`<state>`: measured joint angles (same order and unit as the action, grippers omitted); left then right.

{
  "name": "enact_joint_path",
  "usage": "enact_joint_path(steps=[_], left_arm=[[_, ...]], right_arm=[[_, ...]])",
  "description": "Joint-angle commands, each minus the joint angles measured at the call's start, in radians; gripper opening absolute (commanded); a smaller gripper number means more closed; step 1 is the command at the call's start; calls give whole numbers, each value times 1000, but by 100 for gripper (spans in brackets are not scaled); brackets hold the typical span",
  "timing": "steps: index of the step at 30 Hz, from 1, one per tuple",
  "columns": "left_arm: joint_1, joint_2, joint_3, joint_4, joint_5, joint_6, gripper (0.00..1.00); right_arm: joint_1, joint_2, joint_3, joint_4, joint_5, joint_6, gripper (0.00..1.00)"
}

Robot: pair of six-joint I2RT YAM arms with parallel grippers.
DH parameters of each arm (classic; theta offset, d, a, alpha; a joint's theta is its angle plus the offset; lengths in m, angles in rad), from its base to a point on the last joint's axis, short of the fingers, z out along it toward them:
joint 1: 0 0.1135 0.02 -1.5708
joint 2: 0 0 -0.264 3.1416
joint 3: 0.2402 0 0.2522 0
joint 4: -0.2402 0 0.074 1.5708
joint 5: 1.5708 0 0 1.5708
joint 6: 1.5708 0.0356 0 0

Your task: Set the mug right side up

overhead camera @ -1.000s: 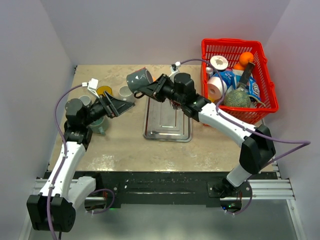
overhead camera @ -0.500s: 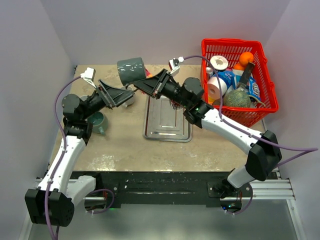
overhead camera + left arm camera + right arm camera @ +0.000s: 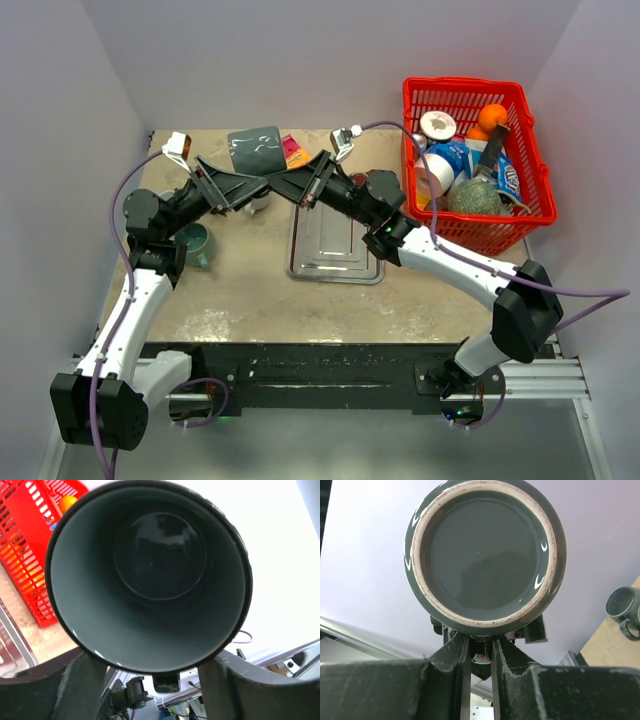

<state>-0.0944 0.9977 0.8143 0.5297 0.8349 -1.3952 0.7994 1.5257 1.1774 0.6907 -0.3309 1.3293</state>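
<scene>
**Mug aloft between both arms, handover under way**

The big change over the last second is height and company. A second ago the right arm carried the mug [image 3: 255, 150] a little lower over the far part of the desk [image 3: 250, 300] on its own, with the left claw [image 3: 250, 187] spread wide and close by. Now both arms have risen and met tip to tip. The mug hangs in the air between them, well above the desk and beyond the metal tray [image 3: 335, 250].

The right claw [image 3: 480, 647] is pinched narrow and holds the mug by its handle. In its wrist view the unglazed foot ring faces the lens, so the base points back along my right arm. The left claw has come in from wide. In its wrist view the open mouth faces the lens, with one finger [image 3: 75, 680] on each side of the handle. They look close to touching, but I cannot tell whether that claw has a firm clamp yet.

I judge the mug is on its side: mouth toward the left arm, base toward the right. The task is not done. This looks like a mid-air regrasp. Releasing the right claw before the left grip is sure would risk a drop.
</scene>
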Motion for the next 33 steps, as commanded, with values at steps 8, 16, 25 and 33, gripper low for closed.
enact_joint_path(steps=[8,16,25,33], left_arm=[[-8,-5,11,-30,-11,36,46],[-8,-13,26,-145,-42,117,11],[-8,-22,48,-209,-69,188,0],[-8,-39,79,-329,-108,298,0]], right_arm=[[12,-119,-36,46,52,-93,0],[18,-136,-48,6,49,-130,0],[31,-148,-84,-45,39,-193,0],[31,-148,-148,-103,92,-186,66]])
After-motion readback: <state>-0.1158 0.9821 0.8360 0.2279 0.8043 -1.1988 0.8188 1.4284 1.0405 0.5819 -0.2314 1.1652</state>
